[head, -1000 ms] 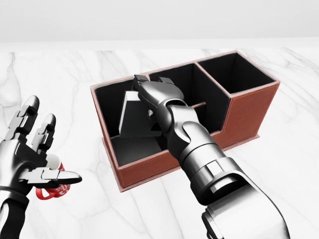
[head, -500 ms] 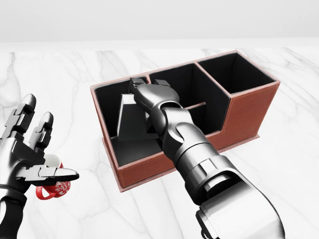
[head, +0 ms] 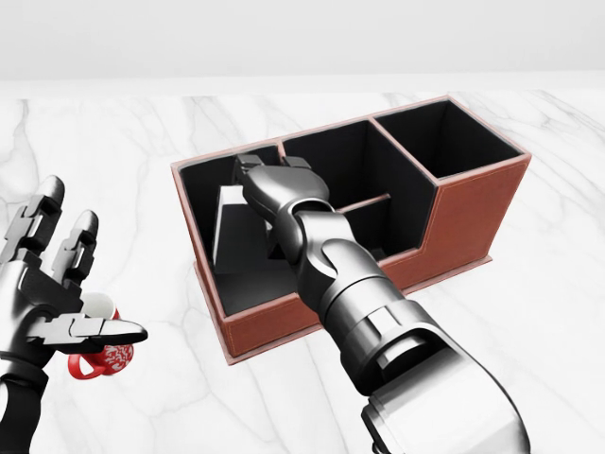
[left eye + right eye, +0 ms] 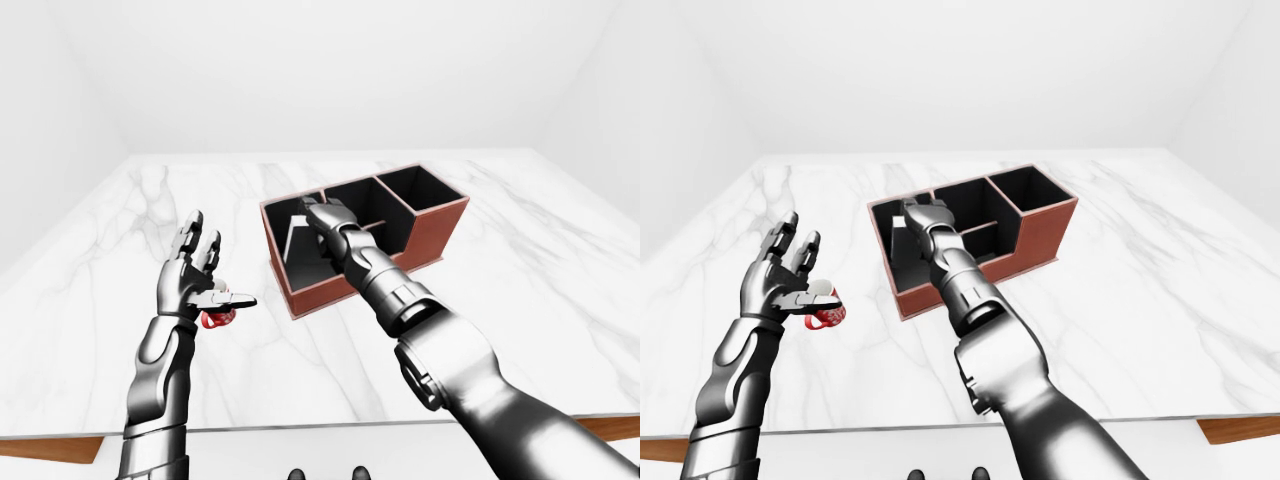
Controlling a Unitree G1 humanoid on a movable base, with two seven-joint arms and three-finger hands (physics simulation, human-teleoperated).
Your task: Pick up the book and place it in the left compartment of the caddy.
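The caddy [image 3: 473, 219] is a brown box with black inside and four compartments, lying on the marble table. The book [image 3: 236, 241] is dark with a white page edge and stands tilted inside the left compartment [image 3: 200, 203]. My right hand [image 3: 263, 175] reaches into that compartment and is shut on the book's top edge. My left hand [image 3: 66, 284] is open and empty at the left of the head view, well apart from the caddy.
A red and white mug [image 3: 102, 357] lies on the table [image 3: 529, 322] just under my left hand. The table's near edge [image 4: 60, 445] shows at the bottom of the left-eye view. White walls stand behind the table.
My right hand has moved to the left with the book, further into the left compartment. My left hand has drifted slightly left and up.
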